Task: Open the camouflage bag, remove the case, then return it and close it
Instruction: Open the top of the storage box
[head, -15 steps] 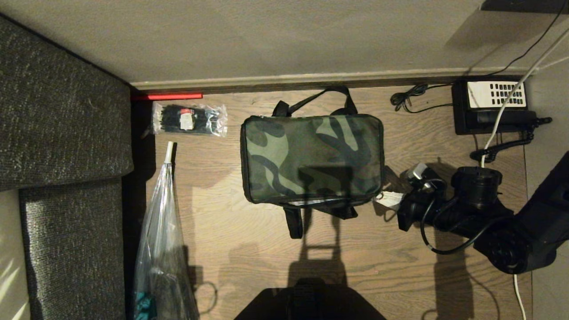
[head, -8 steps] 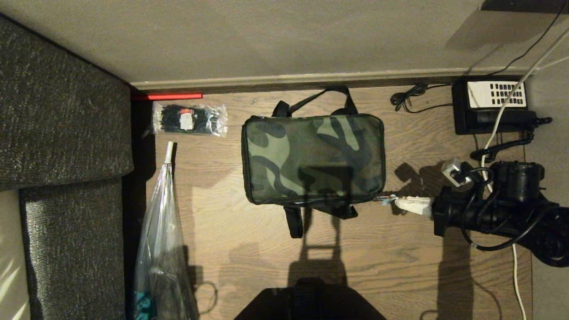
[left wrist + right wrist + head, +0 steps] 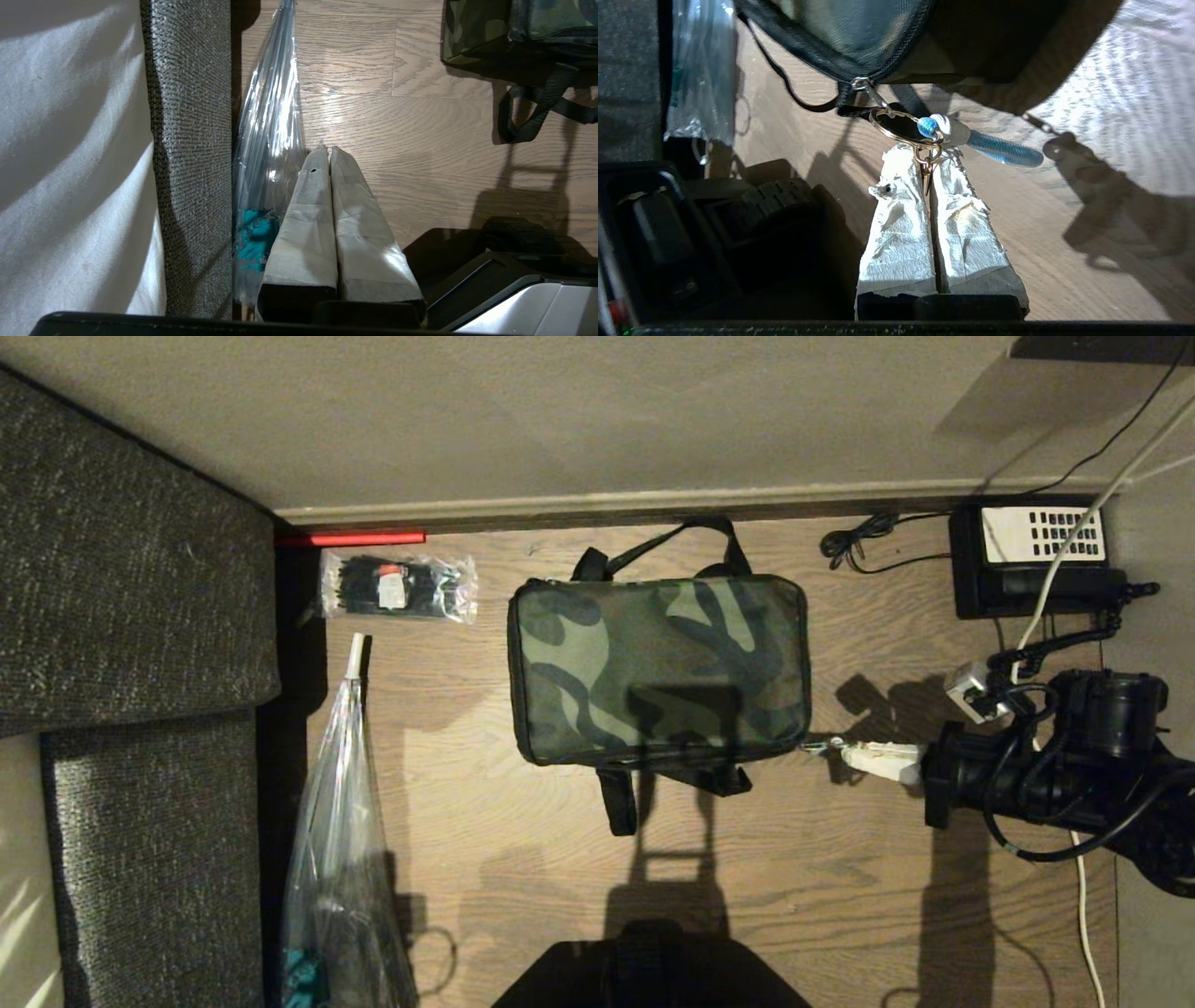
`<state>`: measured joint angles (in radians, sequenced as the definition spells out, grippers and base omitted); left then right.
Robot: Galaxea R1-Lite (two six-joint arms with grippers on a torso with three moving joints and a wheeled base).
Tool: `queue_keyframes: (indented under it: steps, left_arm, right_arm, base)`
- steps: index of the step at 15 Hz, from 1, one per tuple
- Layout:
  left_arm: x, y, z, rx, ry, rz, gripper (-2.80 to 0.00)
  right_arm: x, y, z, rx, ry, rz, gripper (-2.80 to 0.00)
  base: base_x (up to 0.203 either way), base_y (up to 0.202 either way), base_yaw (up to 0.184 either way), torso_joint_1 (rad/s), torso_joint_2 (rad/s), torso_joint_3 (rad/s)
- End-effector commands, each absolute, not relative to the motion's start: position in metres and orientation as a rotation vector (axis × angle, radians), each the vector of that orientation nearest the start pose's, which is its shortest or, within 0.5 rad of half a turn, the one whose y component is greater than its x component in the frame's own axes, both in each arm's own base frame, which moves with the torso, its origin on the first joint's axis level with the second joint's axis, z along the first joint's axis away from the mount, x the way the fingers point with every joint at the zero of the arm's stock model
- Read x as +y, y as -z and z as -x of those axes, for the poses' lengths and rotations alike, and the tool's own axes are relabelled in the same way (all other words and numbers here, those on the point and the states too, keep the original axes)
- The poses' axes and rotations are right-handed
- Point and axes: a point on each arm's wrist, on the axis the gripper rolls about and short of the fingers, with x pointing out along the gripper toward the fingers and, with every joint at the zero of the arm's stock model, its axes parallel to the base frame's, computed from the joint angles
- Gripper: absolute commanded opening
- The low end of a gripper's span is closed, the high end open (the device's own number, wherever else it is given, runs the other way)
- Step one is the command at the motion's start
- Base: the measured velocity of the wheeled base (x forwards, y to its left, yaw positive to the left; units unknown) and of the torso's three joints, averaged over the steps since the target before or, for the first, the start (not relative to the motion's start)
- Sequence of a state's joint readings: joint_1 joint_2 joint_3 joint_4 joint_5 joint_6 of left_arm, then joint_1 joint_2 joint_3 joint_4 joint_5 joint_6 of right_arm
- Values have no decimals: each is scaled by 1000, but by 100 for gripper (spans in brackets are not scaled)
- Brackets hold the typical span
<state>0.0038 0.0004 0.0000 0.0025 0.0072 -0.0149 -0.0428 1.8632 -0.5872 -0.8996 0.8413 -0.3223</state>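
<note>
Right gripper [image 3: 928,161] pinches the zipper pull ring [image 3: 906,126] just ahead; you're zipping the camouflage bag [image 3: 658,667], so keep the pull steady.

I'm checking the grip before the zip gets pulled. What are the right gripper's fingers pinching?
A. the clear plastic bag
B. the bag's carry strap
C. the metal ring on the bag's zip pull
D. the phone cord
C: in the right wrist view the right gripper is shut on the small metal ring hanging from the zip pull at the corner of the camouflage bag.
</note>
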Motion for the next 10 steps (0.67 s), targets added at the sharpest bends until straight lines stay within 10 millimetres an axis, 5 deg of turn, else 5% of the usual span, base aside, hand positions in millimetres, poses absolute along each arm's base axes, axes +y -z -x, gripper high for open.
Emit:
queue_keyframes:
  steps: [1,10]
  left_arm:
    - [0,-74,23,6,-12,15,-280]
    - [0,-74,23,6,-12,15,-280]
  right_arm:
    - [1,-108,-300,207,-827,145,-280]
    - [-7,-108,-308,176,-803,203,-280]
  base:
    - [0,0,0,0,0,0]
    - [0,0,0,0,0,0]
